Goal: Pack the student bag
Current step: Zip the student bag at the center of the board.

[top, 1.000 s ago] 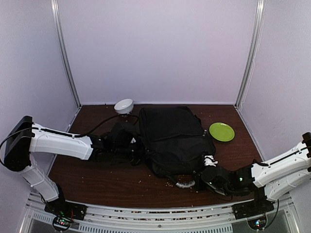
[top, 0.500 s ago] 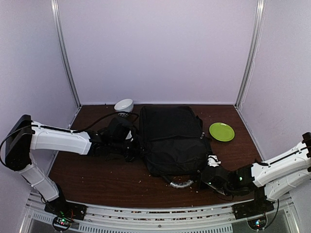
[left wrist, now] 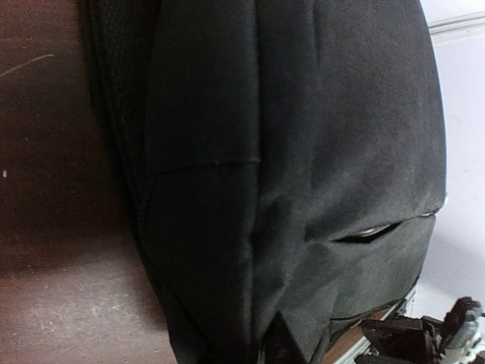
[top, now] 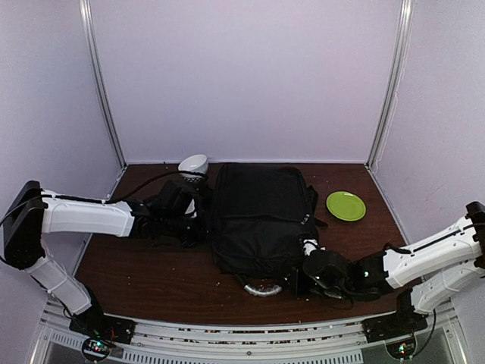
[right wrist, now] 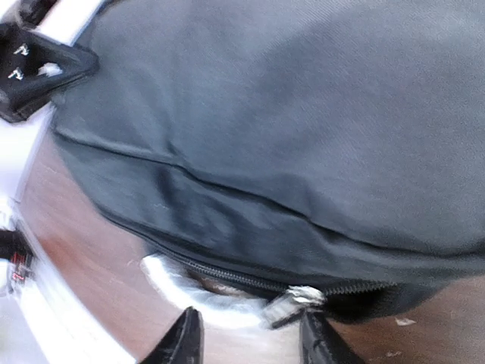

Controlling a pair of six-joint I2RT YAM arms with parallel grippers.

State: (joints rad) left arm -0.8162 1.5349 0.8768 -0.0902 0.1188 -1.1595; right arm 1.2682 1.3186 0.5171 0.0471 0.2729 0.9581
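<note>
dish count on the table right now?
2. A white bowl sits at the far edge, just off the student bag's far-left corner. A green plate lies to the bag's right. The bag could hide others.

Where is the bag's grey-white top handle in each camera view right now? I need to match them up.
Top external: the handle curves out at the near edge of the student bag, low centre.
Left wrist: not in it; black bag fabric fills most of the frame.
Right wrist: low, left of centre, under the zipper, just above the right hand.
Shared landmark: the brown table.
</note>
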